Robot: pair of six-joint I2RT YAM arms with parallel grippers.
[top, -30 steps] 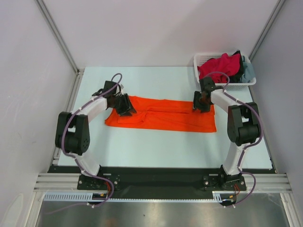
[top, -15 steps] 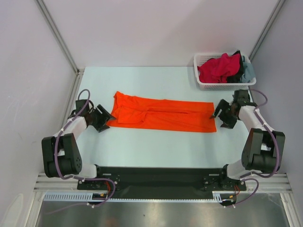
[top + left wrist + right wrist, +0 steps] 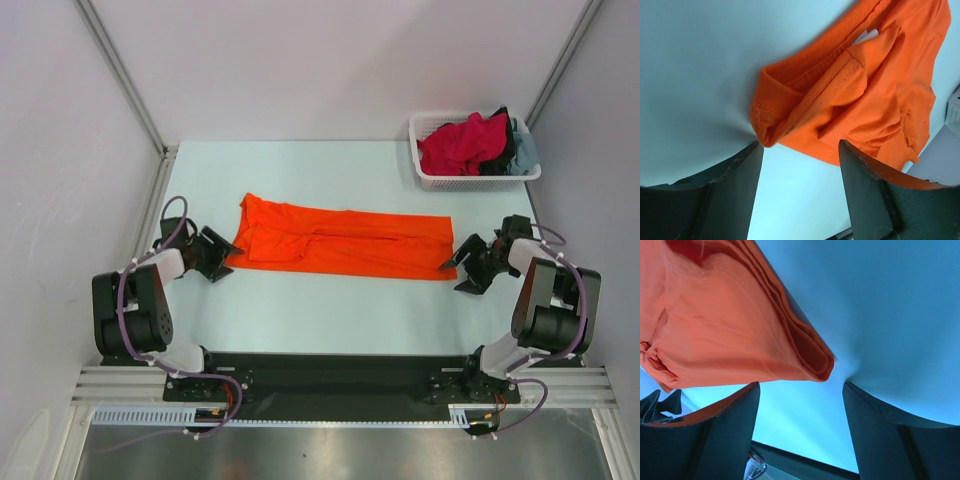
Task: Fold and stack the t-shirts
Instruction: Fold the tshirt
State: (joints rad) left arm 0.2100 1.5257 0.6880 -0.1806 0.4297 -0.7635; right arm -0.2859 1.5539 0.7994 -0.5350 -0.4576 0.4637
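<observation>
1 orange t-shirt (image 3: pixel 345 241) flat — 1 basket (image 3: pixel 468 181) w/ 3 more t-shirts (image 3: pixel 460 145)

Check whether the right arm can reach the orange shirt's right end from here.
Probably yes: the right tool sits open just off the orange shirt's right end, nothing between them.

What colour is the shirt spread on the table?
Bright orange shirt, plain; clearest in the top view.

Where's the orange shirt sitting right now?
In the top view, the orange t-shirt lies mid-table as a long strip, with the left hand and the right hand at its ends.
</observation>
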